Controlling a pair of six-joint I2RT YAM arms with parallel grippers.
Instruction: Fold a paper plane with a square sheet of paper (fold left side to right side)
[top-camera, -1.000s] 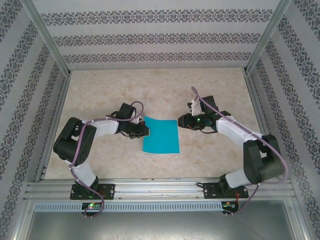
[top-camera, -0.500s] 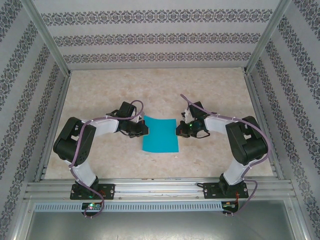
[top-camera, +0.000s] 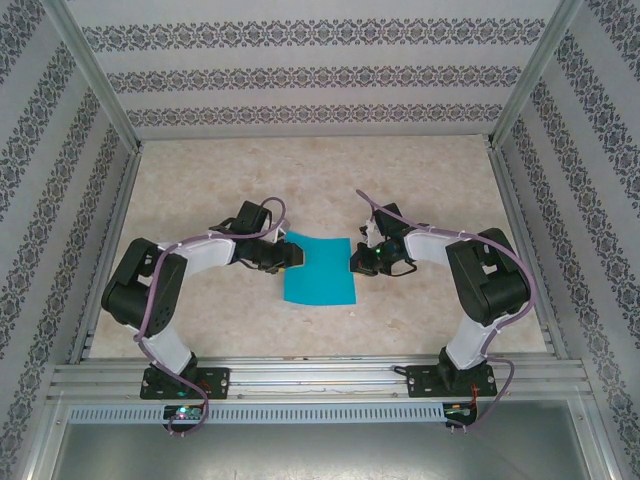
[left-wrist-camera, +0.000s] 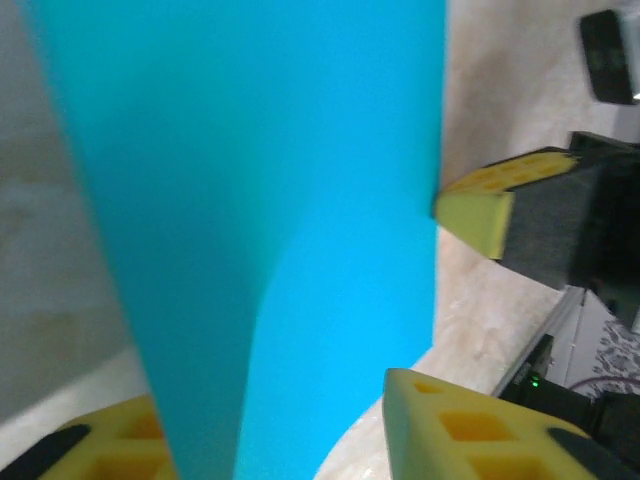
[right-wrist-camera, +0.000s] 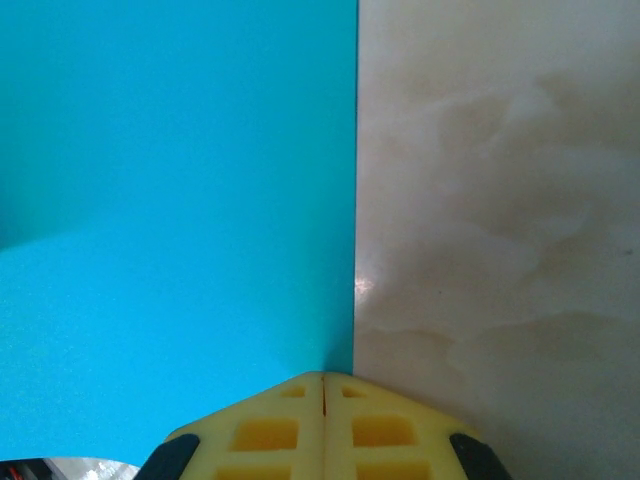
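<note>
The turquoise square sheet of paper (top-camera: 320, 272) lies on the table between my two arms, its far edge bowed a little. My left gripper (top-camera: 291, 254) is at the sheet's left edge. In the left wrist view its yellow fingers (left-wrist-camera: 470, 430) stand apart, open, with the sheet (left-wrist-camera: 280, 200) running loosely between them. My right gripper (top-camera: 354, 262) is at the right edge about midway along it. Its fingertips (right-wrist-camera: 322, 385) are pressed together, shut on the sheet's edge (right-wrist-camera: 170, 200). The right gripper's tip (left-wrist-camera: 470, 205) also appears across the sheet in the left wrist view.
The marbled table (top-camera: 320, 180) is boxed in by patterned walls and metal posts. An aluminium rail (top-camera: 320, 378) carrying both arm bases runs along the near edge. Bare table lies beyond the sheet and in front of it.
My right gripper came in from the right and shut on the sheet's right edge. My left gripper, shut at the left edge before, has now opened.
</note>
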